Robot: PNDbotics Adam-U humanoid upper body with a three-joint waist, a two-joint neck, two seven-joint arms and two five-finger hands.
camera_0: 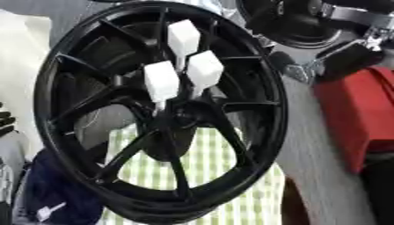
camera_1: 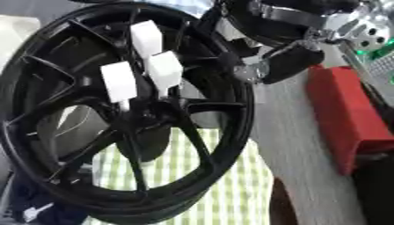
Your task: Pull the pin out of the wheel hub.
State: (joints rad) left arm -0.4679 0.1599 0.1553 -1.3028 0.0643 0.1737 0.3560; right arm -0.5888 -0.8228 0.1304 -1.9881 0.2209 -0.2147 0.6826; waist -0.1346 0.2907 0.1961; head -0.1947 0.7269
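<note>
Upper right: right robot hand [camera_1: 289, 61], black with silver joints, reaching in beside the rim of the wheel hub [camera_0: 158, 110]. Close to the rim, perhaps touching; contact impossible to confirm. Fingers spread wide. Nothing visibly held. At the far left edge, a few dark finger-like shapes [camera_0: 6, 122], possibly the left robot hand; posture unreadable.

Wheel hub: glossy black, tilted, filling most of both views. Thin paired spokes running from a deep round rim to a dark centre. Smooth, hard finish with pale glints along the spoke edges.

Three white pins [camera_0: 184, 66] standing out of the hub centre, clustered close together: blocky, rectangular, matte white heads, each narrowing to a slim stem toward the hub. One higher [camera_0: 183, 37], one lower left [camera_0: 162, 81], one to the right [camera_0: 205, 68]. All three seated in the hub, none in any robot hand.

Behind and below the wheel: green-and-white checked cloth [camera_0: 223, 193], soft, visible through the spokes. Grey counter [camera_1: 304, 167] to the right, plain and flat. Red boxy object [camera_1: 346, 118] lying on the right side, smooth-sided, well apart from the pins. Dark blue fabric [camera_0: 54, 193] at lower left, with a small white piece on it. Black round machinery [camera_0: 296, 22] above the rim at top right, crowding the space near the right arm.
</note>
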